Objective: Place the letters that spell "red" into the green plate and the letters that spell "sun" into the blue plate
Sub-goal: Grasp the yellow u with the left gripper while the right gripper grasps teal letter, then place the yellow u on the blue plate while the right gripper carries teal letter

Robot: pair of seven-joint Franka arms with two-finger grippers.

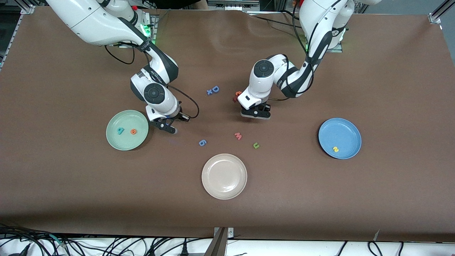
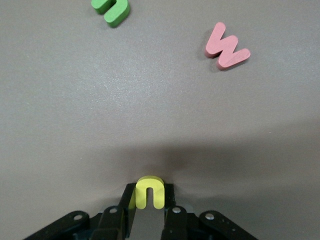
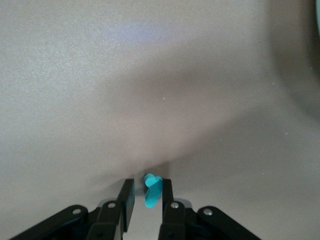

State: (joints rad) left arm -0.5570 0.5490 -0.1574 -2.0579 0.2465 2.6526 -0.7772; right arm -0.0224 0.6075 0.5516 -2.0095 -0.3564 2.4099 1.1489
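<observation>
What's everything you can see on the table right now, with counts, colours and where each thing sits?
green plate: one, mint, toward the right arm's end; holds teal d and orange e.
blue plate: one, toward the left arm's end; holds yellow s.
cream plate: one, nearest the front camera.
green n: one, on the table beside pink m.
blue 6: one, on the table near the cream plate.
blue D with small blue x: near the table's middle.
red and orange letters: two, beside the left arm's wrist.
yellow u: one, in the left pincer.
teal r: one, between the right pincer's fingers, beside the green plate.
</observation>
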